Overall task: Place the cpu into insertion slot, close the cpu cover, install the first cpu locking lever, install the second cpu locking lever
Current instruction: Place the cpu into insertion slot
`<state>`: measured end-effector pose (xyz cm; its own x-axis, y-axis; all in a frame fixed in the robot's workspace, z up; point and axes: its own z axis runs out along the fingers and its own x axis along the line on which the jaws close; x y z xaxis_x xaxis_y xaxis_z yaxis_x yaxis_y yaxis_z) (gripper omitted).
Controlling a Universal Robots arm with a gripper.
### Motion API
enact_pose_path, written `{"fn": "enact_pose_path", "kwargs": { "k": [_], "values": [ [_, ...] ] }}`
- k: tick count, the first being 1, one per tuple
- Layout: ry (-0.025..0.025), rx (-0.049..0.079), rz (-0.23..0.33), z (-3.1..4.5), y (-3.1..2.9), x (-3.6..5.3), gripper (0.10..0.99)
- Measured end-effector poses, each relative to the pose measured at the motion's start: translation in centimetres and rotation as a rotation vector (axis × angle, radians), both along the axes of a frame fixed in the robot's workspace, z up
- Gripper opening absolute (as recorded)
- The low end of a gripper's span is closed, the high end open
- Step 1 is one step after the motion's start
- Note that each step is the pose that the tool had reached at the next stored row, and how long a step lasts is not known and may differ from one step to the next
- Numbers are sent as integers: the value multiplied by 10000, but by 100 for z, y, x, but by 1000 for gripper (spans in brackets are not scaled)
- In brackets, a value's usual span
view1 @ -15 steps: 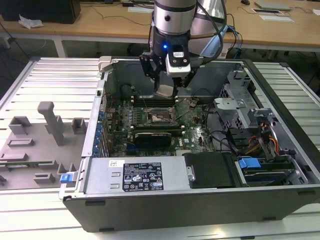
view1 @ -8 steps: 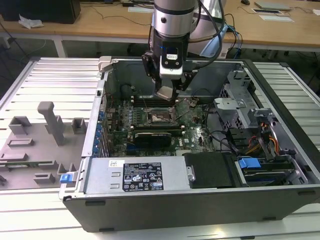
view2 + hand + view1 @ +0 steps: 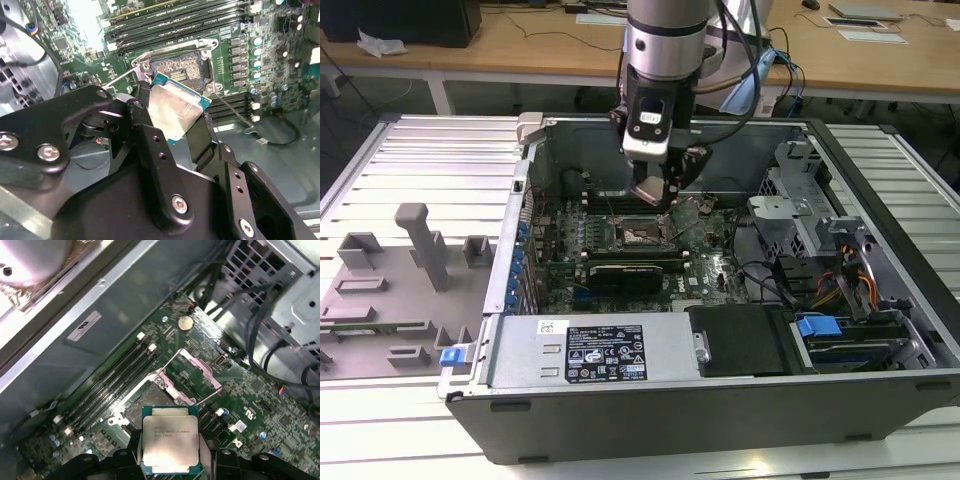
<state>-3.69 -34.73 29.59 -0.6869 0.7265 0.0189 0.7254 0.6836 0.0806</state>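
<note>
cpu [image 3: 176, 101] partly behind the pincer [image 3: 175, 114]

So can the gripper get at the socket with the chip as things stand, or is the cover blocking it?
Probably yes. The gripper holds the chip close above the socket. The cover is swung up and open beside the socket, and nothing seems to lie across the contacts.

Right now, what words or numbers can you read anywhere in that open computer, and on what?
Black label on the power supply: print too small to read.
Top of the cpu held in the gripper: faint lines, unreadable.
White sticker on the case wall: blurred, unreadable.
Only "DELL" on the motherboard can be quoted.
</note>
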Motion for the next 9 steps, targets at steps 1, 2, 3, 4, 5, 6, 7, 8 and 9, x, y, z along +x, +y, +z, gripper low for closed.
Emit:
{"fn": "enact_pose_path", "kwargs": {
  "k": [1, 2, 3, 4, 5, 6, 7, 8, 9],
  "values": [
    [1, 0, -165, -6, 0, 0, 541],
    [0, 0, -478, -18, 0, 0, 541],
    [0, 0, -837, -33, 0, 0, 541],
    [0, 0, -1060, -42, 0, 0, 541],
    [0, 0, -1206, -48, 0, 0, 541],
    [0, 1, -1404, -57, 0, 0, 541],
    [1, 0, -1659, -67, 0, 0, 541],
    [0, 0, -1866, -79, 1, 0, 541],
    [0, 0, -1992, -88, 1, 0, 541]
  ]
}}
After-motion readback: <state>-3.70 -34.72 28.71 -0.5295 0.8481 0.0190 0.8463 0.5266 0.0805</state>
